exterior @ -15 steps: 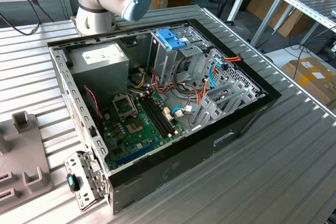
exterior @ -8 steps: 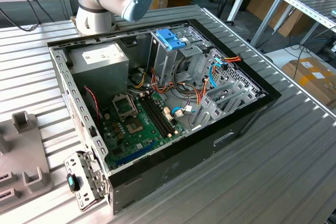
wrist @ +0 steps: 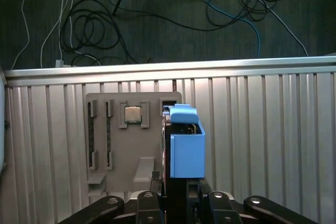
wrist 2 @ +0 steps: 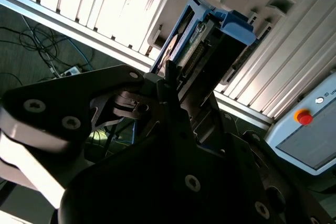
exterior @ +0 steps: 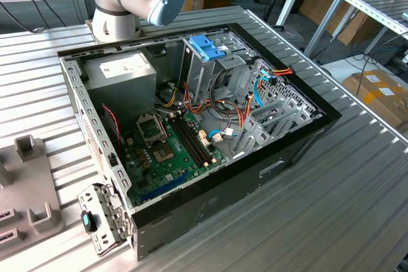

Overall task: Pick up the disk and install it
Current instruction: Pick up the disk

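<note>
Blue-railed disk [wrist: 187,153] clenched in tool [wrist: 177,195], at grey tray [wrist: 135,145] holding processor chip [wrist: 132,114].

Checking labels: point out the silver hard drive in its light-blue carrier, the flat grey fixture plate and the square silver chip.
Hard drive [wrist: 187,153]: first wrist view, blue carrier.
Fixture plate [wrist: 128,145]: first wrist view, bare middle.
Chip [wrist: 133,114]: first wrist view, centre.

Disk [wrist: 185,153] stands on edge, a flat silver-grey drive with a label face and a dark connector side. Its light-blue plastic carrier [wrist 2: 237,25] wraps the far end. The near end is clamped between the claw [wrist: 178,195] fingers at the edge of the grey fixture plate [wrist: 121,150] on the ribbed metal desk [wrist: 262,140]; it's lifted clear, not touching.
</note>
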Robot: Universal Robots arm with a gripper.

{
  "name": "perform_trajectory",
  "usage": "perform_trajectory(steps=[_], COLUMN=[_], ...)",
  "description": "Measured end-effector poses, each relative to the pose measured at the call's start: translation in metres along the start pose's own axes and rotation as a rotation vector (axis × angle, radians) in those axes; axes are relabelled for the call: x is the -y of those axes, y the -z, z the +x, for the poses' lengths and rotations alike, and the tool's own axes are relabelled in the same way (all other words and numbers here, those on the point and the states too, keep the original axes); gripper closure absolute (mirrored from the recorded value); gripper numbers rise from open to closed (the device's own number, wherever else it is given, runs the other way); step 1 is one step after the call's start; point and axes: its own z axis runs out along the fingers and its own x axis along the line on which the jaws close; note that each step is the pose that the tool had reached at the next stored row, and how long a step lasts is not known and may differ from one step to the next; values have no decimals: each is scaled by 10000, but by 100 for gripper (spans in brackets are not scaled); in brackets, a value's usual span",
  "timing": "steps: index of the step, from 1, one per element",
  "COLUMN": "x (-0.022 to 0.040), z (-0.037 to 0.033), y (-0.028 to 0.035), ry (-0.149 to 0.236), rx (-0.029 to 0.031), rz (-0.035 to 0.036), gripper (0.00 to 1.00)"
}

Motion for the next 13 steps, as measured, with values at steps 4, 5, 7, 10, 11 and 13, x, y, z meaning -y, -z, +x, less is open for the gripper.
perform_trajectory(steps=[4,5,7,10,11,13], x=[0,0,0,11,22,54], z=[0,0,0,-1,-1,-3], y=[3,4,4,5,5,4], ry=[0,0,0,1,1,1], rx=[0,0,0,-1,0,0], rz=[0,-1,0,-2,0,0], gripper=[65,65,65,65,65,65])
